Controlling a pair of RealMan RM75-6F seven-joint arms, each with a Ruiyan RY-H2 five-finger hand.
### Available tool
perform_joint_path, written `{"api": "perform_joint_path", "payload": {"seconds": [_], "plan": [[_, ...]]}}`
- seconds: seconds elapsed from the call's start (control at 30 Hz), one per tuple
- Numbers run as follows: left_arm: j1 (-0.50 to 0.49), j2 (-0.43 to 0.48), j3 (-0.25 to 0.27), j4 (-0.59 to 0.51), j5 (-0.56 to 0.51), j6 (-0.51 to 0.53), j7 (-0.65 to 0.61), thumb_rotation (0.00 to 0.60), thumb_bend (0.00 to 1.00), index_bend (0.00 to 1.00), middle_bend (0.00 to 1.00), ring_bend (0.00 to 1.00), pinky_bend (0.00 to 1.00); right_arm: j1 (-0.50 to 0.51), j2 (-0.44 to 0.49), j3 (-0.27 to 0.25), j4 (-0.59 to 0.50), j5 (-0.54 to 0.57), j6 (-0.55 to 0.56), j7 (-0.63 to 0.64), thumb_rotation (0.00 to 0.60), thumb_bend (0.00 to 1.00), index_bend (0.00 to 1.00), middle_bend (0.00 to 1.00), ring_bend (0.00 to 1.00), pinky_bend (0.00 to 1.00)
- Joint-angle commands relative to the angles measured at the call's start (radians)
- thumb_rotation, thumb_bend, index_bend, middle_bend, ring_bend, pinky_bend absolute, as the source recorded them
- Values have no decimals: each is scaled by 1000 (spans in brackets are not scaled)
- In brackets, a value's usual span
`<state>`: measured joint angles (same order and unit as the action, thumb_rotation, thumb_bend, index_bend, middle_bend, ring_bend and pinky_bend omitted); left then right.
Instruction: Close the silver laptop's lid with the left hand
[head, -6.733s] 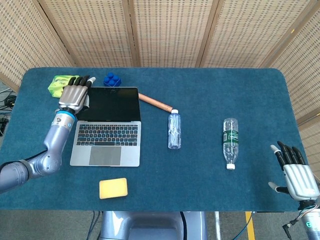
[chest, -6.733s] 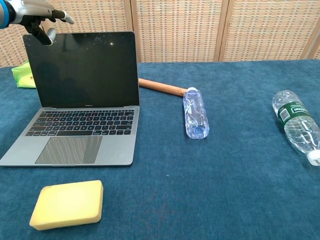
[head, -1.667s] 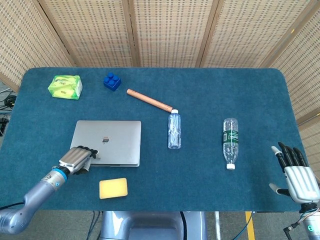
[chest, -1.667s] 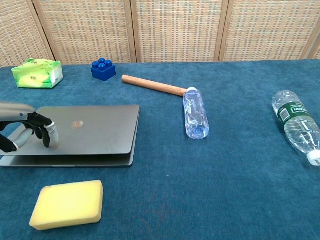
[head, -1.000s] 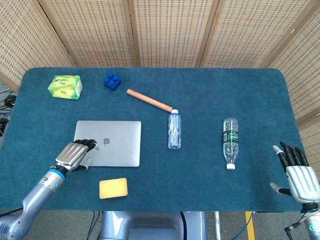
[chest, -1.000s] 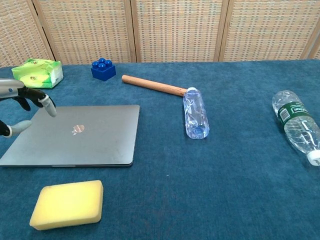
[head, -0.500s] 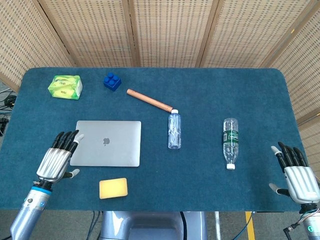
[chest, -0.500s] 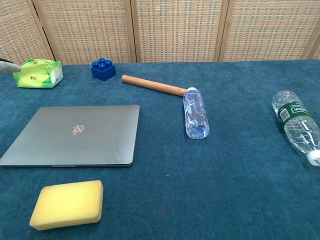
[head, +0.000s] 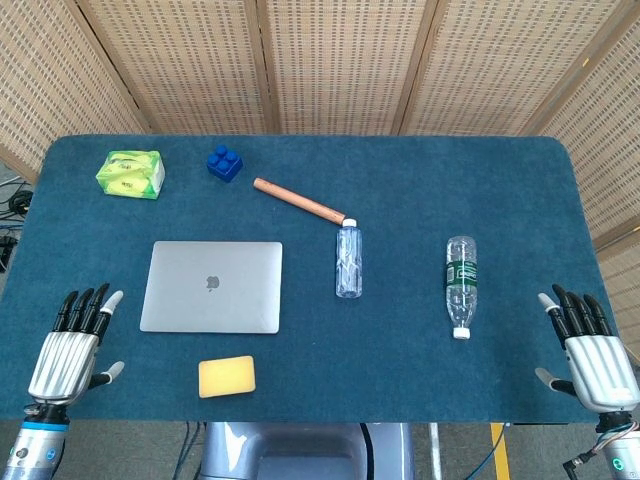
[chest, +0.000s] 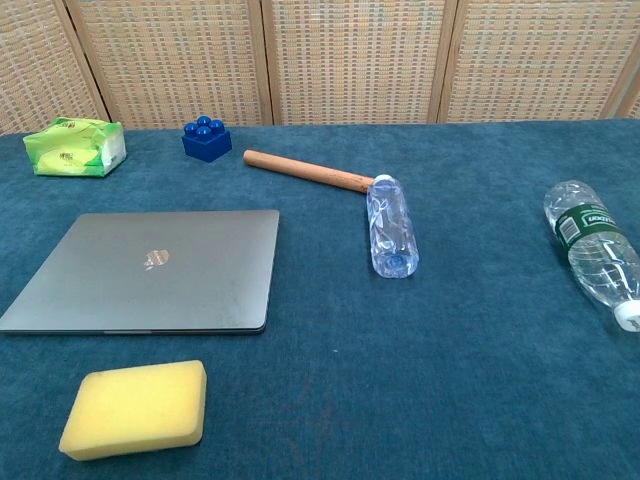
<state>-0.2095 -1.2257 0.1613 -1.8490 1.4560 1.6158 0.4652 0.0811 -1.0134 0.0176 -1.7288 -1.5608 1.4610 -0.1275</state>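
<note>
The silver laptop (head: 213, 286) (chest: 150, 268) lies flat on the blue table with its lid down, left of the middle. My left hand (head: 68, 352) hovers open at the table's front left corner, fingers spread, well clear of the laptop. At the front right corner my right hand (head: 587, 354) is open too, fingers spread, holding nothing. Neither hand shows in the chest view.
A yellow sponge (head: 226, 376) (chest: 134, 408) lies just in front of the laptop. A clear bottle (head: 347, 261) and a wooden stick (head: 299, 201) lie to its right, a green-labelled bottle (head: 460, 283) further right. Behind it lie a blue block (head: 225, 162) and a green pack (head: 130, 173).
The left hand has drawn back from the laptop's left edge to the front left corner and left the chest view. The lid has come down. The right hand has barely moved.
</note>
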Motion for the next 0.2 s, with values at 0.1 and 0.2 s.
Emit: {"api": "perform_joint_path", "payload": {"seconds": [0.1, 0.2], "plan": [[12, 16, -18, 4, 7, -17, -22, 600, 114, 0, 0, 0, 0, 0, -3, -1, -3, -5, 1, -10, 600, 0, 0, 0, 0, 0], [18, 22, -28, 4, 6, -24, -29, 600, 114, 0, 0, 0, 0, -1, -3, 0, -3, -5, 4, -9, 600, 0, 0, 0, 0, 0]]}}
